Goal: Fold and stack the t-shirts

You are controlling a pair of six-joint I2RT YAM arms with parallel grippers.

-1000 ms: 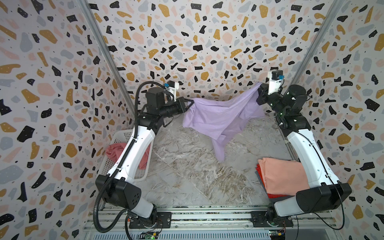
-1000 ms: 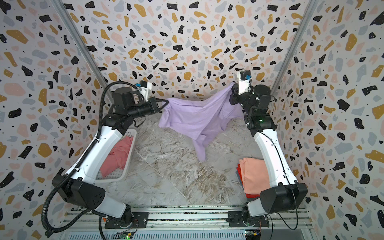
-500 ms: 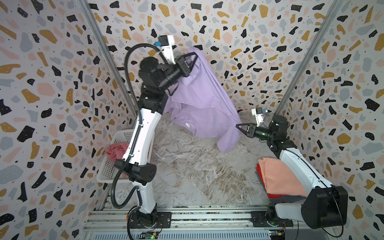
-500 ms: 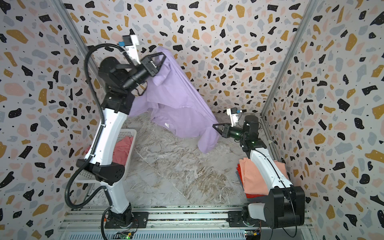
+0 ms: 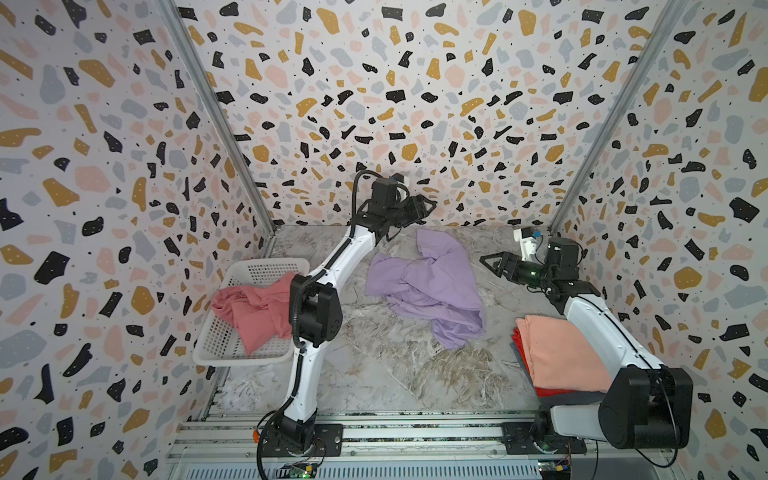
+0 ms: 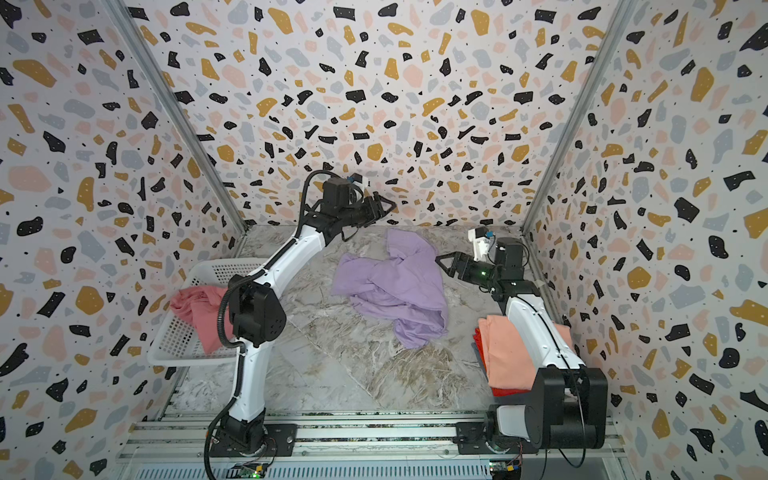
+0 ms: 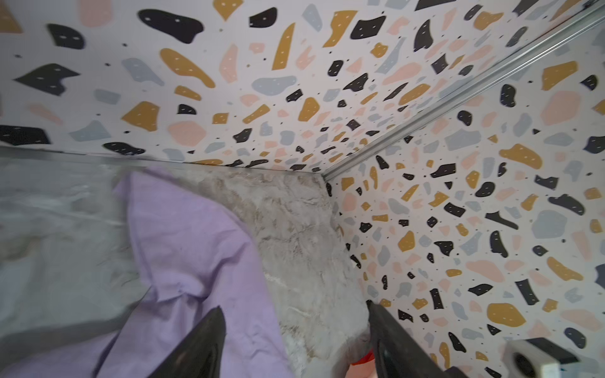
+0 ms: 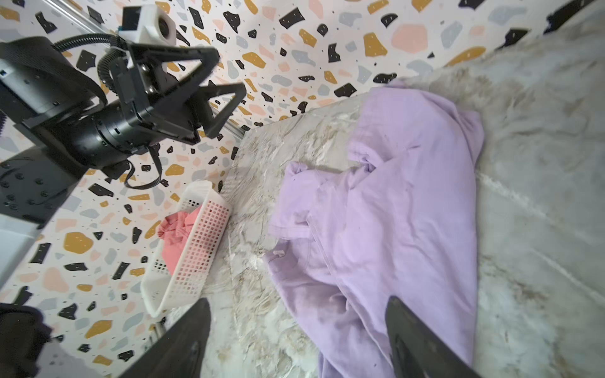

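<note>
The white-and-black left arm [image 5: 332,266] is stretched far back from its base, with the forearm raised, so that the left pincer [image 5: 424,205] is held in the air close to the speckled rear wall [image 5: 374,104]. Its jaws are spread with nothing between them. The white-and-black right arm [image 5: 594,320] is bent low and reaches inward. The right pincer [image 5: 488,264] is held level above the marble-patterned tabletop [image 5: 374,374], and its jaws are likewise spread and empty. A crumpled lilac cotton t-shirt [image 5: 428,286] is spread unfolded on the tabletop, with one sleeve turned up and the hem bunched. It lies below the left pincer and nearer the bases, and just beside and beneath the tips of the right pincer. It is gripped by neither. A folded peach t-shirt [image 5: 561,353] is laid nearer the bases than the right pincer, against that arm, on top of a folded red t-shirt [image 5: 548,391] of which only the edges show. A rumpled rose pink t-shirt [image 5: 253,307] is heaped in a white perforated plastic basket [image 5: 245,270], well apart from the left pincer.
</note>
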